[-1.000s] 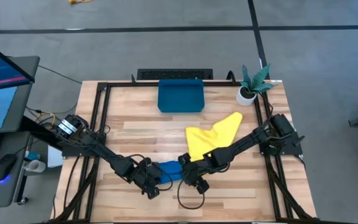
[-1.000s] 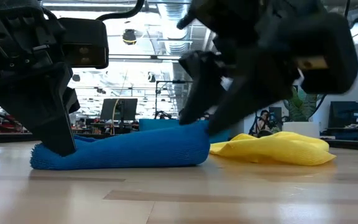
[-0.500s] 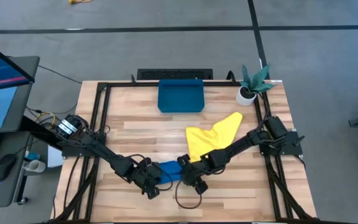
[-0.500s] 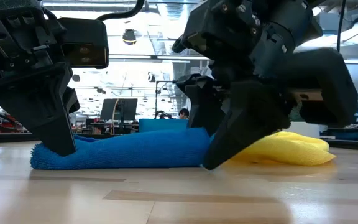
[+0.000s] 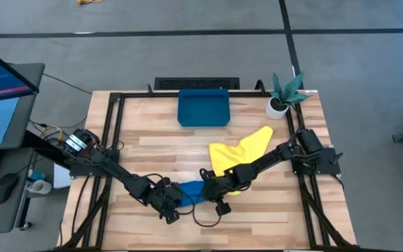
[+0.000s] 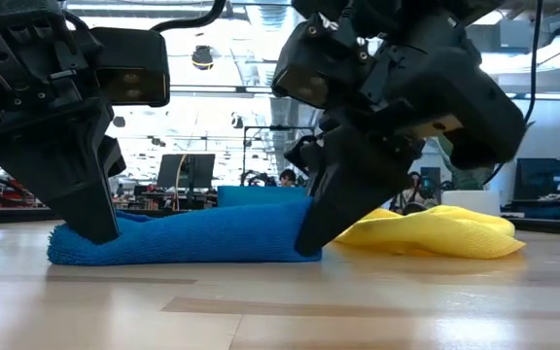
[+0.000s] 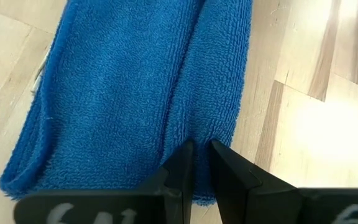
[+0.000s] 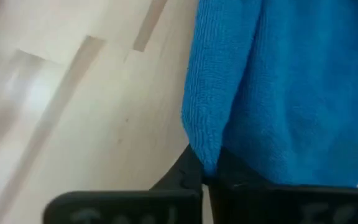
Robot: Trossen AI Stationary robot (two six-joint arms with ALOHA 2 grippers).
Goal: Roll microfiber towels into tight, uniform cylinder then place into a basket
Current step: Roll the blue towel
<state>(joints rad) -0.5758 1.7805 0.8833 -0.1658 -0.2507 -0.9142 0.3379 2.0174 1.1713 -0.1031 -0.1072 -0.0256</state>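
The blue microfiber towel [image 6: 192, 238] lies near the table's front edge as a long, loosely rolled bundle, resting along its length on the wood [image 5: 189, 189]. My left gripper [image 7: 202, 152] is shut on its left end, and my right gripper [image 8: 207, 168] is shut on its right end. The yellow towel [image 5: 240, 154] lies crumpled on the table just beyond the right gripper. The dark-blue basket [image 5: 203, 107] stands at the far middle with nothing in it. My left gripper pinches a fold at the blue towel's left end [image 7: 205, 132] between its two fingers, slanting down from the table's left. That end rests on the table. My right gripper pinches the edge fold at the towel's right end [image 8: 202, 144] between its fingers, slanting down from the right. In the low view its fingers [image 6: 321, 226] reach the table surface beside the roll, which stays lying on the wood.
A small white pot with a green plant [image 5: 283, 94] stands at the far right corner. Black frame rails [image 5: 114, 133] run along the table's sides. Bare wood lies between the towels and the basket and along the near edge.
My right gripper has come down and toward the table's left onto the blue towel's right end, rolling its wrist as it went, and has shut there. The towel has stayed on the table. My left gripper has kept its hold on the other end.
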